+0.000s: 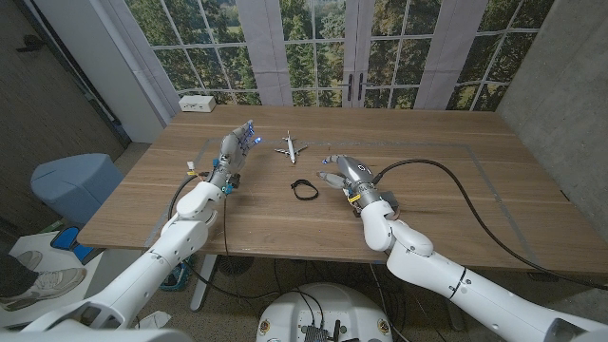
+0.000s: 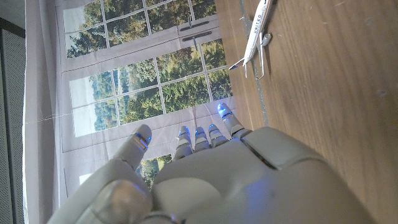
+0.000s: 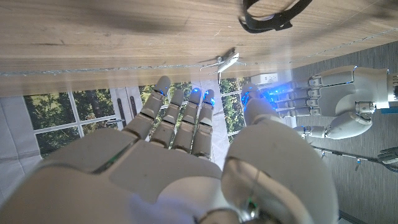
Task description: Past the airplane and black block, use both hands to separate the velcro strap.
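A black velcro strap [image 1: 304, 189] lies looped on the wooden table [image 1: 427, 204], just in front of a small white toy airplane [image 1: 291, 148]. My right hand [image 1: 348, 177] hovers right of the strap, fingers spread and holding nothing. My left hand [image 1: 235, 149] hovers edge-down left of the airplane, fingers straight and apart, empty. The strap [image 3: 268, 15], the airplane [image 3: 226, 61] and my left hand [image 3: 339, 102] show in the right wrist view beyond my right hand [image 3: 186, 162]. In the left wrist view the airplane [image 2: 256, 36] lies beyond my left hand [image 2: 211, 174].
A white power strip [image 1: 198, 103] sits at the table's far left corner. Grey tape lines [image 1: 494, 180] mark a rectangle on the tabletop. A black cable [image 1: 475, 204] runs across the right side. A blue bin [image 1: 78, 182] stands on the floor at the left.
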Motion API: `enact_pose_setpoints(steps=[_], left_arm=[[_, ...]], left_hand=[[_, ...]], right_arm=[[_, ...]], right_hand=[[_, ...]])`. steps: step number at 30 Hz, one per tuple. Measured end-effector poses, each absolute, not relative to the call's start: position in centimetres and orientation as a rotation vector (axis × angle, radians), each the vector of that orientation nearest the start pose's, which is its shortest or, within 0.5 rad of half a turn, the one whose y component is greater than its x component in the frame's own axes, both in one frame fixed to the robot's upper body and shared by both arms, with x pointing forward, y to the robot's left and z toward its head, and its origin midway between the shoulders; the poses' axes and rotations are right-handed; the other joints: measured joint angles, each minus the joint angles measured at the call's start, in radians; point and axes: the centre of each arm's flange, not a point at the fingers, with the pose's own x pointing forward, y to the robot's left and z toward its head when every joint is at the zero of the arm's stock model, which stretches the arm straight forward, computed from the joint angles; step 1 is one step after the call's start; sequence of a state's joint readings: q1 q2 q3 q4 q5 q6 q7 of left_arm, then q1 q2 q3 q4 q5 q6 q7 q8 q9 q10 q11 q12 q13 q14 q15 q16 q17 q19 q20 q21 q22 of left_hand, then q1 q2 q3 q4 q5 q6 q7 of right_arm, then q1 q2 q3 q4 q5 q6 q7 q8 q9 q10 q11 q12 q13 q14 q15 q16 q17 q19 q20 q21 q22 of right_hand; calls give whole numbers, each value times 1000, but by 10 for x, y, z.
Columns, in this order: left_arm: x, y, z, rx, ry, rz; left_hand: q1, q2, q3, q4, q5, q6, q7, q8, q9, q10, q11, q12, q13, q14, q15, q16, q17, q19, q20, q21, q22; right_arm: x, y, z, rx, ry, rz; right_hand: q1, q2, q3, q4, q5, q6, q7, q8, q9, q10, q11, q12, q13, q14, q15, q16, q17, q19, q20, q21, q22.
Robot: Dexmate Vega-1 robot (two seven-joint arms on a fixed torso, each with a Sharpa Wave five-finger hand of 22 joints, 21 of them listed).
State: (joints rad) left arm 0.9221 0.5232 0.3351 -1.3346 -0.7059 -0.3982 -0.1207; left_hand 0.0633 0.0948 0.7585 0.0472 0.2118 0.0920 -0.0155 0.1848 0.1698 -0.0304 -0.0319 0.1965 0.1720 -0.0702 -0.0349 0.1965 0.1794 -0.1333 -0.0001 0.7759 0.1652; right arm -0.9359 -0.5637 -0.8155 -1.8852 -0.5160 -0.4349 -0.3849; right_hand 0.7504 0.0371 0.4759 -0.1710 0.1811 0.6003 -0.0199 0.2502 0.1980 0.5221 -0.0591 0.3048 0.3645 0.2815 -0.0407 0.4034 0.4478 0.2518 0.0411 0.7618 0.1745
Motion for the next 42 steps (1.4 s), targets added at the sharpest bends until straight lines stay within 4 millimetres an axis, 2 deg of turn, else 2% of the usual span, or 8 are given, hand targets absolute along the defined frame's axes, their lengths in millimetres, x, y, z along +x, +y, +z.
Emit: enact_pose_setpoints(steps=[3, 6, 8, 16, 20, 22, 23, 42], left_arm=[[631, 299, -43, -92, -680, -278], [631, 299, -43, -98, -687, -283], [632, 300, -43, -104, -693, -284], [632, 303, -43, -126, -708, -275], [632, 304, -42, -133, -715, -272], [631, 305, -44, -138, -715, -268], [631, 305, -44, -139, -716, -267], [626, 305, -45, -155, -730, -259]], left_hand=[[22, 2, 31, 7, -7, 22, 2, 0, -1, 17, 0, 0, 0, 12, -2, 0, -2, 7, 0, -8, 0], [54, 18, 63, -4, -9, 33, -2, 0, -2, 30, -12, 0, 0, 21, -1, 0, -7, 13, 5, -19, 0], [60, 23, 69, -10, -9, 33, -2, 0, -2, 36, -11, 0, 0, 20, -1, 0, -7, 13, 5, -19, 0], [62, 25, 63, -4, -23, 33, -2, 0, 0, 41, -16, 0, 0, 20, -1, 0, -5, 21, -4, -19, 0], [62, 25, 57, 2, -27, 33, -2, 0, 0, 41, -16, 0, 0, 20, -1, 0, 0, 29, -3, -19, 0], [62, 25, 54, 5, -27, 33, -2, 0, 0, 41, -16, 0, 0, 20, -1, 0, 0, 30, -2, -25, 0], [62, 25, 53, 6, -27, 33, -2, 0, 0, 41, -16, 0, 0, 22, 1, 0, 0, 30, -2, -25, 0], [62, 25, 46, 14, -31, 33, -2, -4, 0, 45, -13, 0, 0, 31, -1, 0, 0, 30, -2, -29, 0]], right_arm=[[551, -87, -85, -1082, -679, -56], [552, -85, -86, -1084, -679, -55], [553, -83, -88, -1086, -680, -55], [556, -78, -92, -1092, -686, -53], [557, -75, -95, -1092, -690, -51], [557, -73, -96, -1093, -697, -50], [558, -73, -97, -1094, -695, -49], [564, -61, -108, -1146, -695, -65]], right_hand=[[0, 0, 0, 0, 0, 5, -5, 1, 0, 2, -2, 7, 4, 0, 0, 6, 1, 4, -4, -4, 0], [20, 5, 0, 0, 0, 9, -9, 1, 0, 12, -5, 8, 7, -1, 0, 6, 5, 7, -7, -4, 0], [25, 9, 0, 0, 0, 12, -12, 5, 0, 13, -6, 13, 9, 0, 0, 11, 5, 7, -7, -4, 0], [70, 8, -4, -10, 0, 47, -25, 13, 0, 50, -17, 28, 25, 18, 0, 28, 14, 20, -5, -4, 0], [102, -10, -5, -11, 0, 68, -25, 24, 5, 68, -29, 39, 35, 34, 1, 45, 22, 27, -12, -4, 0], [109, -3, -9, -15, 0, 73, -27, 25, 5, 75, -25, 40, 39, 42, -1, 49, 23, 30, -16, -4, 0], [120, -15, -10, -15, 0, 77, -31, 24, 5, 78, -28, 43, 41, 42, -1, 49, 26, 31, -16, -4, 0], [141, -36, -39, -3, -4, 87, -42, 32, 9, 85, -43, 50, 69, 49, -4, 79, 51, 34, -5, -11, 0]])
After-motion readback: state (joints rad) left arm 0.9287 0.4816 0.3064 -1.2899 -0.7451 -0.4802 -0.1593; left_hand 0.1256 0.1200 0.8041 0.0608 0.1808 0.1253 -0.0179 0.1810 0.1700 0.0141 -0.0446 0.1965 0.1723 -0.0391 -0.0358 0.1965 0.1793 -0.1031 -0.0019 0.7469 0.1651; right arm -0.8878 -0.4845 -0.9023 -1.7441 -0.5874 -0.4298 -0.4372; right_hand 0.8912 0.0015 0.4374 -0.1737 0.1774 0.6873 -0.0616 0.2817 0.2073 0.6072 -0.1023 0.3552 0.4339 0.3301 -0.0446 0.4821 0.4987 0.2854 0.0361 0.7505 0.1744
